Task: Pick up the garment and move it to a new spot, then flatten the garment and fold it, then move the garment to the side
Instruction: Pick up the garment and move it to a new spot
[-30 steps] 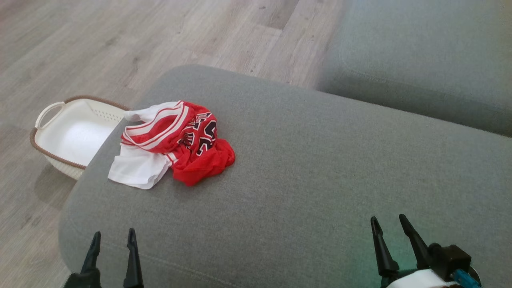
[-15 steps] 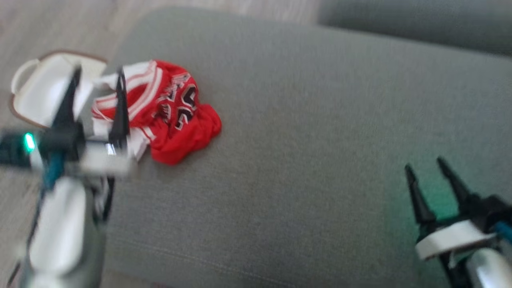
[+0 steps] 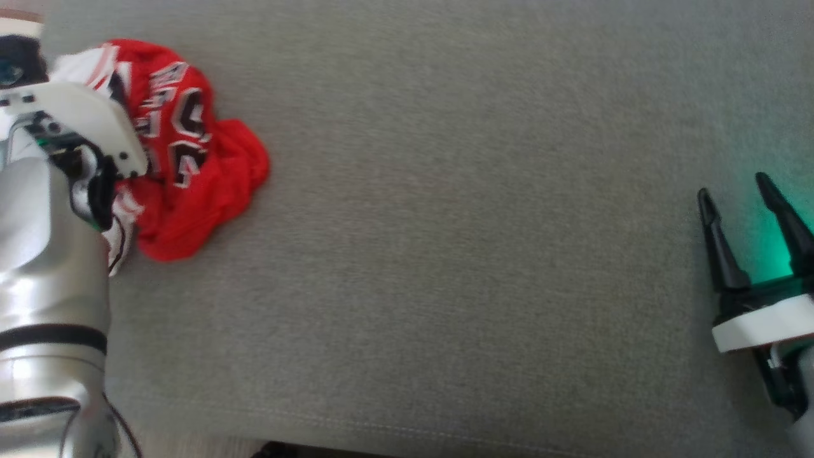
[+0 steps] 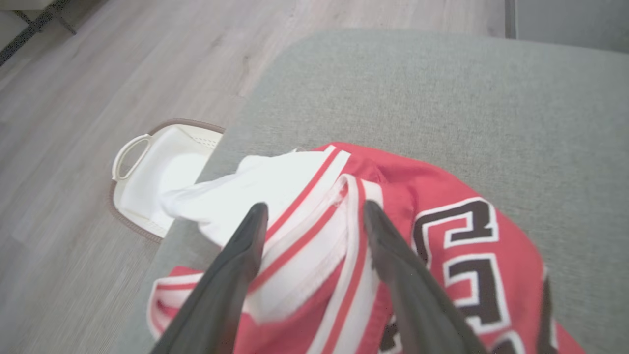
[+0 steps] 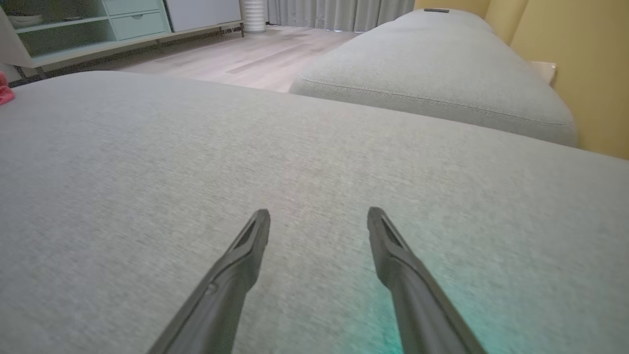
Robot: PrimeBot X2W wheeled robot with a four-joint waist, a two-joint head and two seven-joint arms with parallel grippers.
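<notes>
A crumpled red and white jersey (image 3: 191,172) with black lettering lies at the left end of the grey sofa cushion (image 3: 445,254). In the left wrist view the jersey (image 4: 403,196) spreads under my left gripper (image 4: 314,214), which is open, its two fingers spread over the white striped trim and close above it. My left arm covers the jersey's left part in the head view. My right gripper (image 3: 734,191) hovers open over bare cushion at the right edge. It is also open in the right wrist view (image 5: 318,216), with nothing between the fingers.
A white basket (image 4: 147,172) with a brown rim stands on the wooden floor (image 4: 98,73) just past the cushion's left end. A second grey cushion (image 5: 432,78) lies beyond a gap, with a yellow wall (image 5: 580,49) behind and a pale cabinet (image 5: 98,24) farther off.
The head camera has tilted down and shifted, so the scene slid up and left. My left arm has reached forward over the jersey. My right gripper has come down, still open.
</notes>
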